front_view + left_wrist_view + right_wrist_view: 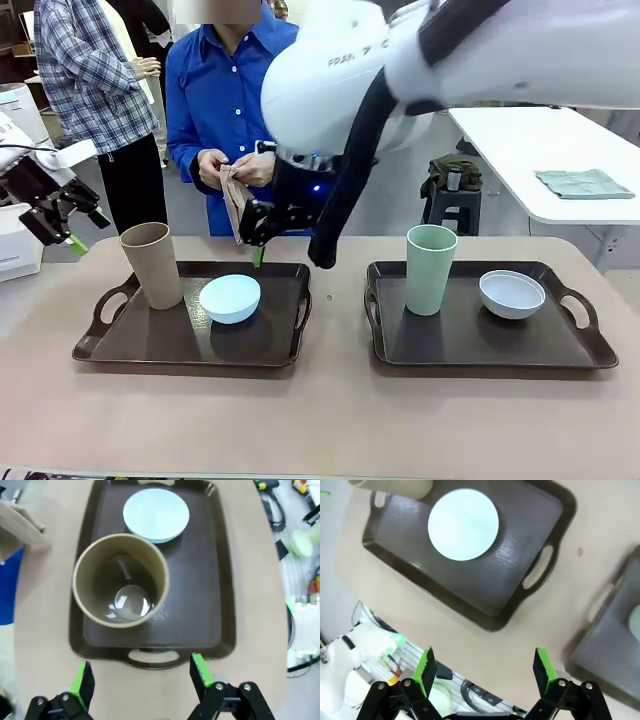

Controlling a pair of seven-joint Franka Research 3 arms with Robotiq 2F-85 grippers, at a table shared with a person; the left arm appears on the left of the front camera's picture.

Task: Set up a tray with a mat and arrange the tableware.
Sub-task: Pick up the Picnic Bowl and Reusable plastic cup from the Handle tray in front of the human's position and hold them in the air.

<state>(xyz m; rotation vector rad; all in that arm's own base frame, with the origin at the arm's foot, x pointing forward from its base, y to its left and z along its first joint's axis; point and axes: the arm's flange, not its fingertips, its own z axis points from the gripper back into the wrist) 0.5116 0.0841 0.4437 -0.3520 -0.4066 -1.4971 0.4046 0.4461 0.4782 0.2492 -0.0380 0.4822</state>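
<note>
I have the table (320, 430) with two brown trays side by side, neither with a mat on it yet. The left tray (130, 348) carries the tan cup (152, 265) upright at its outer end and the light blue bowl (230, 298) beside it; the right tray (470, 342) carries the pale green cup (431, 268) and the white bowl (512, 294), set apart. At the far edge the person's hands (245, 168) hold a folded tan cloth that I take for the mat (234, 205); it hangs with its long axis up and down. My right gripper (484, 661) reaches across the middle and sits above the left tray's far rim, fingers spread and empty, with the mat just beyond it. My left gripper (140, 671), also spread and empty, hangs off the left tray's outer handle, well apart from the mat. So I judge the right arm is the one to take it
</note>
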